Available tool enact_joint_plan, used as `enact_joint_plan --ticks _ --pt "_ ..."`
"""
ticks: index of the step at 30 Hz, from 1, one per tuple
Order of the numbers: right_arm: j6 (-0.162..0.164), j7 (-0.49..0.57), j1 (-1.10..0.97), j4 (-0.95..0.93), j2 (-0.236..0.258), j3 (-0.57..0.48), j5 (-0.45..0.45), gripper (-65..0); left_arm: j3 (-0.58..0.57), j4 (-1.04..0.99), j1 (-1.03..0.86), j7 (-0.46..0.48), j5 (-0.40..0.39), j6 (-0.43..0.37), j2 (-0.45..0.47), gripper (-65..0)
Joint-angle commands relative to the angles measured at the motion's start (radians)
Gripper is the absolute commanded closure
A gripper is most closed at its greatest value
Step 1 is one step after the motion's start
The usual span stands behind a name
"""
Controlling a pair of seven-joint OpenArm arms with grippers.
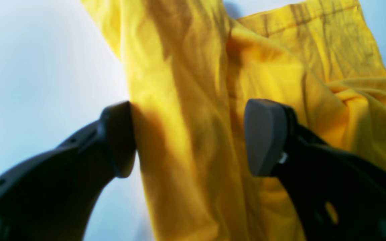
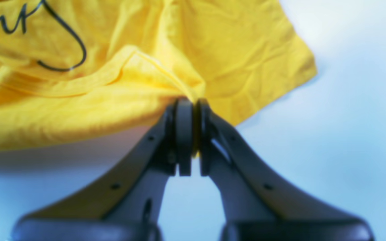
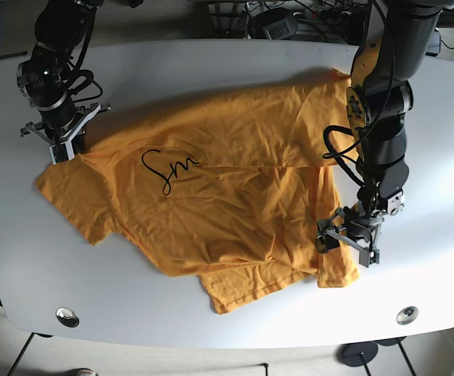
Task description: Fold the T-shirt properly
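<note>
Left tool [image 1: 189,139], left wrist view: jaws spread wide, one on each side of a strip of yellow T-shirt [image 1: 193,83]; nothing pinched. One pad sits at the fabric edge over bare white worktop [image 1: 39,67], the other over cloth.
Cloth here: rumpled, with a hemmed edge showing at upper right.

Right tool [image 2: 192,134], right wrist view: pads pressed together on a raised seam or edge of the T-shirt [image 2: 213,50]; a thin sliver of yellow shows between them. Black script print [image 2: 45,36] lies at upper left.

Base view, garment: T-shirt [image 3: 234,188] spread across the worktop [image 3: 211,63], print [image 3: 168,168] facing up, lower body bunched and partly doubled over near the front edge.
Base view, arms: right tool [image 3: 63,141] at the shirt's far corner on the view's left; left tool [image 3: 350,237] at the hem side on the view's right.

Judged step: securing the second corner before folding.
How to do it well: lower the left tool until both pads bracket one clean layer edge, close firmly, then lift both sides together with even tension so the wrinkles pull flat.
</note>
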State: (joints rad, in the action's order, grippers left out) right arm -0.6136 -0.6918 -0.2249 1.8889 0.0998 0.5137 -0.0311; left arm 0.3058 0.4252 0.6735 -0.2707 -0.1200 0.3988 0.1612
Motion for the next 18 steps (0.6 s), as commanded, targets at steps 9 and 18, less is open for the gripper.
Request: enact_joint_plan --ticks 9,18 --pt "0.001 0.017 0.078 -0.012 0.022 0.004 -0.01 -1.7 0.063 0.151 -0.12 -0.212 -0.119 0.024 0.088 0.0" --pt "-0.033 0.014 0.077 -0.021 0.035 -0.031 -0.011 -1.7 0.229 1.012 -0.639 -0.583 -0.292 0.025 0.087 0.0"
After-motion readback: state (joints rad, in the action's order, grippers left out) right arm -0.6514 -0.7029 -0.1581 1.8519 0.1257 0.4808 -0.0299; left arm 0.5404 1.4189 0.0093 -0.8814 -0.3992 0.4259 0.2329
